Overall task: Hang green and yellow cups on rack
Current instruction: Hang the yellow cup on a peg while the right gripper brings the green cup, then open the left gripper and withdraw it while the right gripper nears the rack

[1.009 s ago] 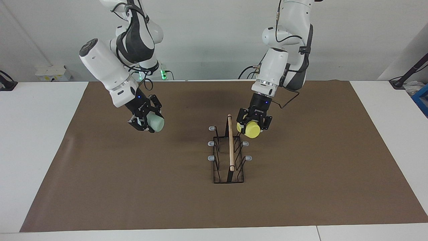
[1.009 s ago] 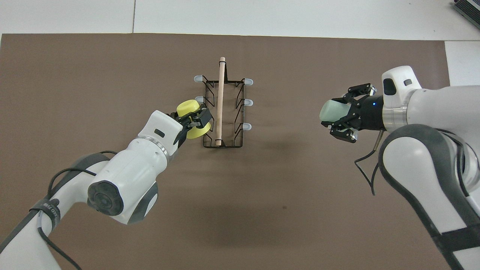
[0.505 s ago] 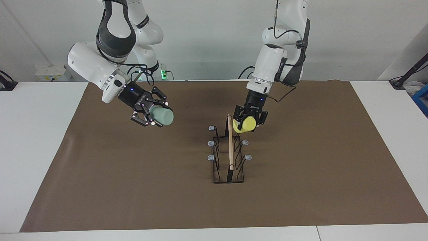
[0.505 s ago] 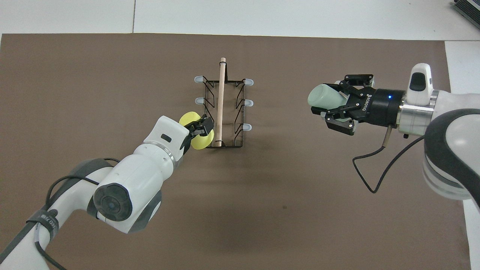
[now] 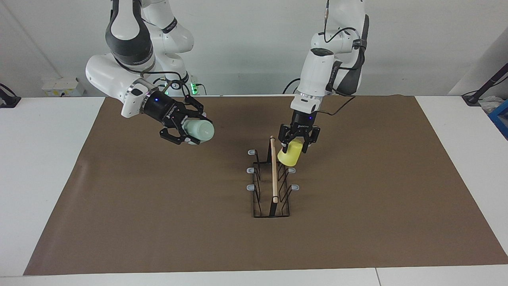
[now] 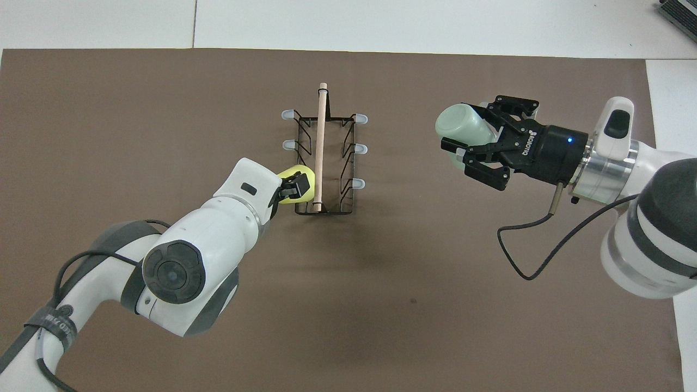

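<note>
The black wire rack [image 5: 273, 186] with its wooden rod stands mid-mat; it also shows in the overhead view [image 6: 322, 158]. My left gripper [image 5: 294, 146] is opening around the yellow cup [image 5: 289, 155]. The cup is mouth down and slightly tilted over the rack's prong nearest the robots on the left arm's side. That prong's cap is hidden, and I cannot tell if the cup touches it. The gripper [image 6: 294, 185] and yellow cup [image 6: 297, 175] also show from overhead. My right gripper [image 5: 190, 133] is shut on the green cup [image 5: 201, 131], held on its side in the air over bare mat toward the right arm's end [image 6: 460, 129].
A brown mat [image 5: 357, 222] covers the white table [image 5: 39, 167]. Five grey-capped prongs of the rack are bare. A loose black cable [image 6: 525, 256] hangs from the right arm's wrist.
The left gripper moved the yellow cup a little sideways and began to let go of it over the rack's prong nearest the robots. The right gripper carried the green cup closer to the rack.
</note>
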`<state>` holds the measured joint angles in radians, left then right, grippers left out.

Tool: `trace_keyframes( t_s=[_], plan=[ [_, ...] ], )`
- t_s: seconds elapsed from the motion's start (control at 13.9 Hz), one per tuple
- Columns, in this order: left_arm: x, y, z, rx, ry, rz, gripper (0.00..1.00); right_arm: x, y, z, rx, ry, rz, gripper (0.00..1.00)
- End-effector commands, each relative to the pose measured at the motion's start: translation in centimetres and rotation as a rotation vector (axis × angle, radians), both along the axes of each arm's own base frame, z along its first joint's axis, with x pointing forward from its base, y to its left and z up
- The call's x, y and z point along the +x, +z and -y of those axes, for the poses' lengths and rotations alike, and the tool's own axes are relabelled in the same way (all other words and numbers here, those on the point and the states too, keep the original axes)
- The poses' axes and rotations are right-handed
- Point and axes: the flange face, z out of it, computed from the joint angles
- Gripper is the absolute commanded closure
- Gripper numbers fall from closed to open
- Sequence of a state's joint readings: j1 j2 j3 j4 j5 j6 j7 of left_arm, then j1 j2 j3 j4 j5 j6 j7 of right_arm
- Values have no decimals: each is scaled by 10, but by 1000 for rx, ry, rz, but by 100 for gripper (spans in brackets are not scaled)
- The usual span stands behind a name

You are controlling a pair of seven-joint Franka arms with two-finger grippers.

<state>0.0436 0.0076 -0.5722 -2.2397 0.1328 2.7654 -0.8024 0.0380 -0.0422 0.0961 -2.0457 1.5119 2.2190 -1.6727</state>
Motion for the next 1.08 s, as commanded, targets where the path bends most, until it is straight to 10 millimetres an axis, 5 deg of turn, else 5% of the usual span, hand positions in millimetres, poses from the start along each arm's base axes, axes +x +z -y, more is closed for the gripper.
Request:
trace_keyframes(
  t_s=[0.0,0.29,0.5,0.79,1.01],
  plan=[
    [1,10,0,9,19,-3,0,-18,-6,-15,79,-25,27,60],
    [28,35,-5,75,24,-86,0,-29,-45,-61,181,-102,54,60],
    [46,47,-32,193,-65,-161,0,-47,-60,-117,208,-144,26,60],
    [63,63,-85,300,-145,-240,0,-43,-84,-119,159,-154,104,60],
    [76,73,-131,358,-221,-275,0,-45,-110,-140,200,-185,89,60]
  ],
)
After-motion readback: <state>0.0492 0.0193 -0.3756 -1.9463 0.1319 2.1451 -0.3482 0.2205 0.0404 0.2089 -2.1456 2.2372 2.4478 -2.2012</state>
